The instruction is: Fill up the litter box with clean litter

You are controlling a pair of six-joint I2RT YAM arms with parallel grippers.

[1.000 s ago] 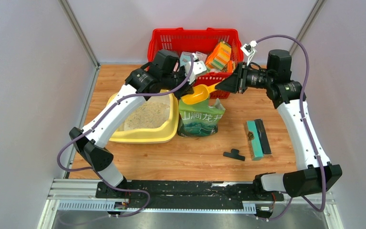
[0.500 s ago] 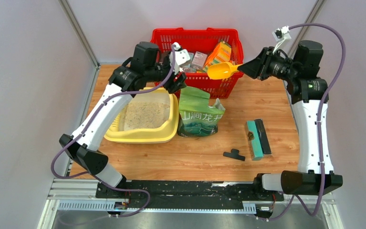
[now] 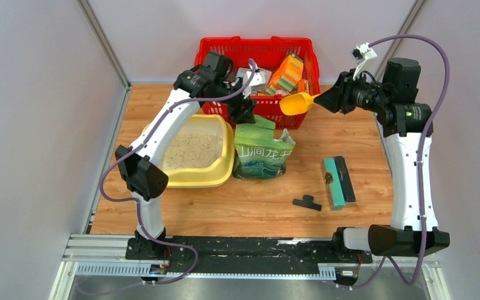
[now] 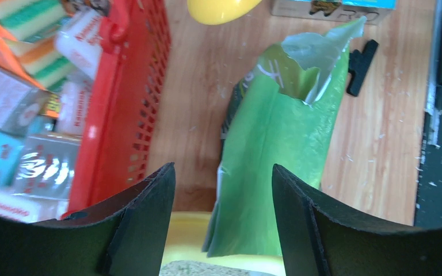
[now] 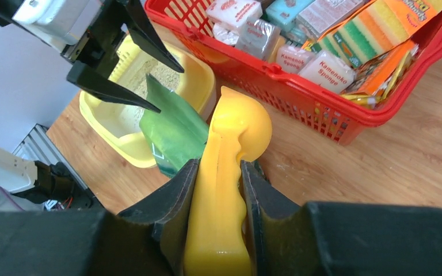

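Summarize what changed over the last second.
The right claw, shut on the scoop, moved it from the mouth of the green bag to the right. The left arm's elbow swung inward; the left claw, open, hangs above the bag. The litter box and litter are unchanged.

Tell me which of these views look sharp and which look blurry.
Top external view: even light, sharp, faint shadows by the large pale-yellow plastic litter box. Left wrist view: red mesh plastic basket blurred, torn green plastic bag crisper. Right wrist view: yellow-orange plastic scoop soft near the lens, basket labels legible.
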